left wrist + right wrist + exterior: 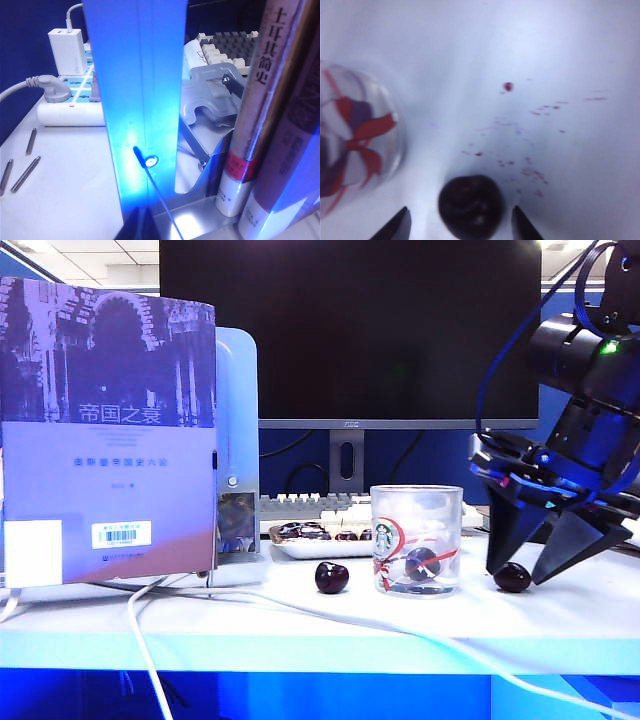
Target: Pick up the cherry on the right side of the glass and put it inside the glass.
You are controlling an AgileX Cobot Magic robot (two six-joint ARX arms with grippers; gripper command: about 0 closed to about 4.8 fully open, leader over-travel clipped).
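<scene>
The cherry [512, 578] lies on the white table just right of the glass [416, 540], a clear tumbler with a green logo and red ribbon print. My right gripper [518, 576] points down over the cherry, one finger on each side. In the right wrist view the cherry [470, 207] sits between the fingertips [402, 220] with a gap on both sides, so the right gripper [460, 222] is open; the glass [355, 145] stands beside it. A dark cherry [422, 563] rests inside the glass. My left gripper [142, 227] is shut, far from these, behind a blue bookend [140, 100].
Another dark cherry [331, 577] lies left of the glass. A plate of cherries [305, 538] and a keyboard [300, 505] sit behind it, below a monitor [350, 330]. A big book [105, 430] stands at the left. A white cable [250, 605] crosses the table front. Red juice spots [520, 150] mark the table.
</scene>
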